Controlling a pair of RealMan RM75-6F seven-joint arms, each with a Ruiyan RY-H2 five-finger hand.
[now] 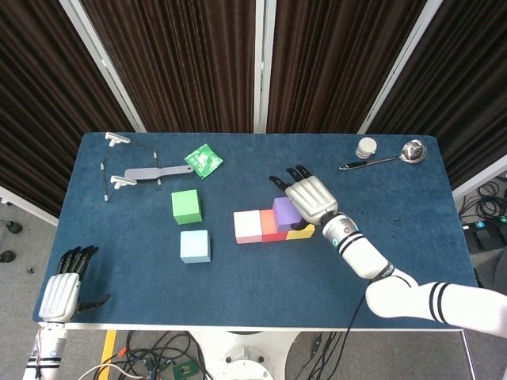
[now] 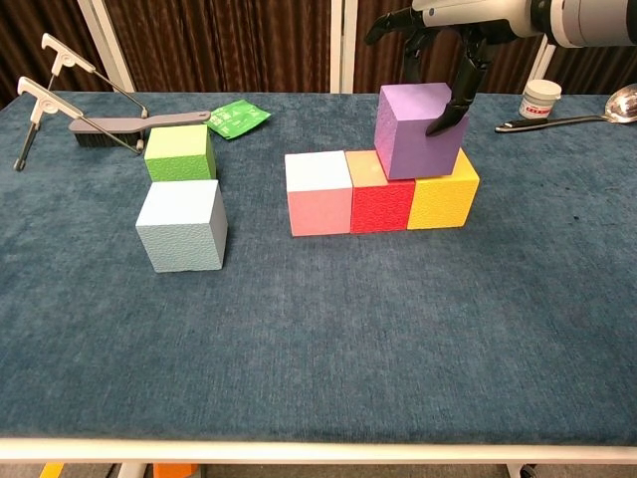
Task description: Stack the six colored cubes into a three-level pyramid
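Purple cube (image 2: 418, 130) on level 2, straddling red cube (image 2: 381, 195) and yellow cube (image 2: 442, 191).
Gripped from above by right hand (image 1: 311, 198); left hand (image 1: 62, 291) idle, holding nothing, fingers loosely apart. Risk: dragged askew on release, shoving the row of 3.

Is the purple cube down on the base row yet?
Down: the purple cube sits across the red cube and yellow cube, right hand touching.

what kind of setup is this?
Likely a lab or test bench for robot manipulation: a blue cloth-covered table ringed by dark curtains, loose cables on the floor below, and practice props like the purple cube.
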